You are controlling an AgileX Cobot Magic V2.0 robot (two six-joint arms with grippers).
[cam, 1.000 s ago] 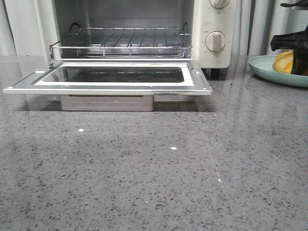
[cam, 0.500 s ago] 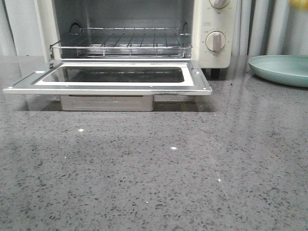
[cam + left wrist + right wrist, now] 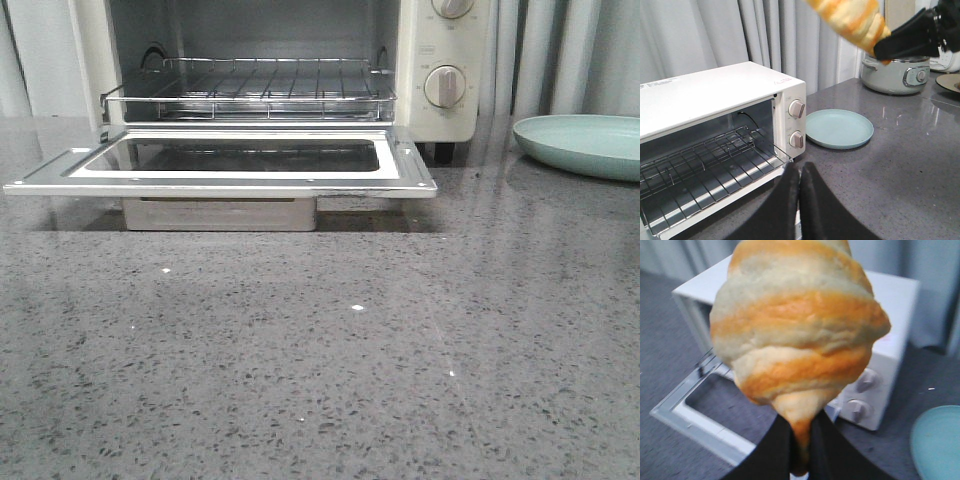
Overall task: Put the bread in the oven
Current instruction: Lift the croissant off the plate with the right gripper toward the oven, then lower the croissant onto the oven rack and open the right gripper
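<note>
Already a second ago the bread had been lifted off the plate [image 3: 585, 145], which is now seen bare at the front view's right edge, with neither arm in that view. In the right wrist view the right gripper [image 3: 801, 450] is closed on the tapered tip of the bread [image 3: 795, 325], the narrow end pinched between the dark fingers [image 3: 830, 450] and the striped body standing out beyond them. The tip was probably chosen because it fits between the jaws and leaves the bulk free to be set down first. In the left wrist view the same roll is seen high in the air, well above the counter [image 3: 330, 370] and the plate, held clear of the oven [image 3: 715, 100] roof during transport. The left gripper [image 3: 799, 200] holds nothing, its fingers pressed together, and is kept near the oven front, out of the way. The oven door [image 3: 230, 165] lies dropped flat and the wire rack [image 3: 255, 85] is bare, so the opening is ready. The carry is judged to be under way; descent toward the rack remains.
</note>
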